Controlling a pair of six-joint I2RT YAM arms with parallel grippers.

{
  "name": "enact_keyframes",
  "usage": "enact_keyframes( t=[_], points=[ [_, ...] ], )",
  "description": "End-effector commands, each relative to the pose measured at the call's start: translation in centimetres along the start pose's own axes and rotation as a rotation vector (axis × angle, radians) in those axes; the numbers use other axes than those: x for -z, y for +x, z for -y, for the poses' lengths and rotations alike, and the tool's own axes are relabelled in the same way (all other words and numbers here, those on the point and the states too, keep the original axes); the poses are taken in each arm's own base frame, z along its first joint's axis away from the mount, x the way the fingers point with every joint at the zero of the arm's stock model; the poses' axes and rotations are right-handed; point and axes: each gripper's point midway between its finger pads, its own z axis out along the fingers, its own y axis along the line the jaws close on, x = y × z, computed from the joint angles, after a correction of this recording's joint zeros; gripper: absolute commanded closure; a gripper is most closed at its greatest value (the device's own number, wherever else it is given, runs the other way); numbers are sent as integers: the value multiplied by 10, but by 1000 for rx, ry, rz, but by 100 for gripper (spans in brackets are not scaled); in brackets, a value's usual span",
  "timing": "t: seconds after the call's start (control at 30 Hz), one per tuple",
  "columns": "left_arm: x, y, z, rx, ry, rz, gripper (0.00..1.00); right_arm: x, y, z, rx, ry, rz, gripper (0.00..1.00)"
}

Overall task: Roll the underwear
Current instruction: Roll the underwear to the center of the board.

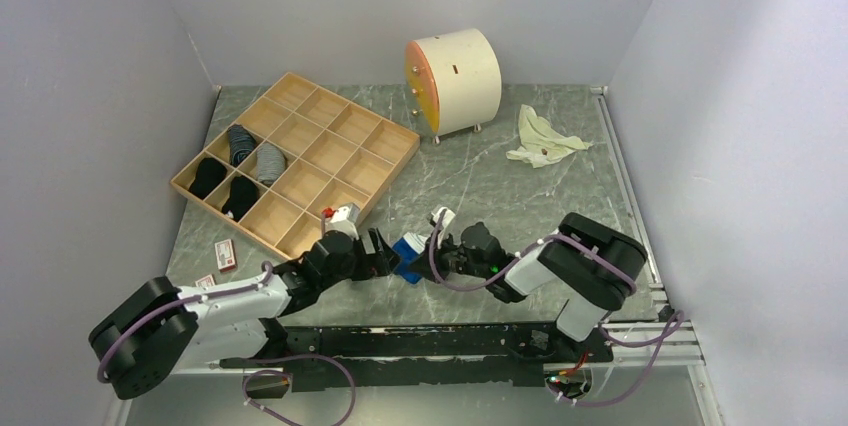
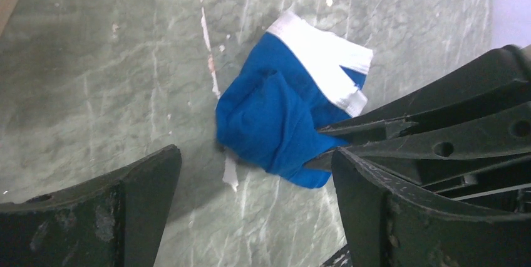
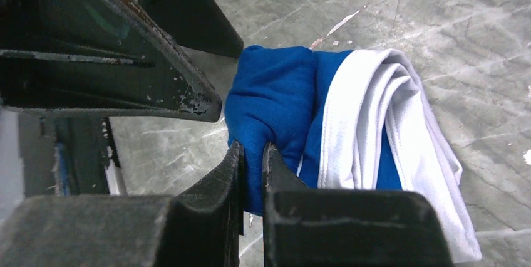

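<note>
The underwear (image 1: 408, 250) is a blue bundle with a white waistband, lying on the marble table between the two arms. My right gripper (image 1: 432, 254) is shut on a fold of its blue cloth (image 3: 275, 98); the jaws (image 3: 252, 148) pinch the fabric with only a thin gap. In the left wrist view the right fingers (image 2: 388, 135) reach in from the right and grip the bundle (image 2: 275, 116). My left gripper (image 2: 255, 157) stands wide open just short of the bundle, with nothing between its fingers. It is beside the bundle's left side (image 1: 385, 251).
A wooden grid tray (image 1: 300, 161) at the back left holds several dark rolled socks (image 1: 240, 146). A cream drum (image 1: 455, 81) stands at the back. A pale crumpled cloth (image 1: 543, 138) lies at the back right. Small red-and-white cards (image 1: 226, 254) lie near the left arm.
</note>
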Motion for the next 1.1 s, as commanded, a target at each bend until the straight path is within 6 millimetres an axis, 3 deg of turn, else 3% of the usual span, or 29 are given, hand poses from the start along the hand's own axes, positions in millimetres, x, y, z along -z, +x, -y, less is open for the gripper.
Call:
enact_keyframes(
  t=[0.0,0.13,0.23,0.5,0.63,0.7,0.77,0.93,0.97,1.07],
  points=[
    [-9,1,-2,75,4,30,4,14,34,-11,-152,-119,-88,99],
    [-19,2,-12,101,-60,34,5,17,39,-6,-177,-121,-92,99],
    [-26,7,-22,99,-122,10,11,22,40,-2,-209,-124,-81,99],
    [-35,26,-39,56,-194,-30,48,26,37,1,-238,-136,-62,92],
    [-33,27,-38,37,-219,-24,76,27,32,2,-198,-119,-66,75],
    [-31,25,-37,25,-228,-18,87,30,23,3,-149,-99,-64,62],
    [-30,23,-34,15,-234,-16,92,34,13,6,-84,-64,-72,56],
    [-31,23,-27,-1,-229,-36,95,49,-27,19,163,113,-66,43],
    [-32,24,-24,-2,-225,-41,95,53,-42,17,200,146,-20,40],
    [-33,25,-22,-10,-226,-51,95,55,-59,5,424,225,5,26]
  ],
)
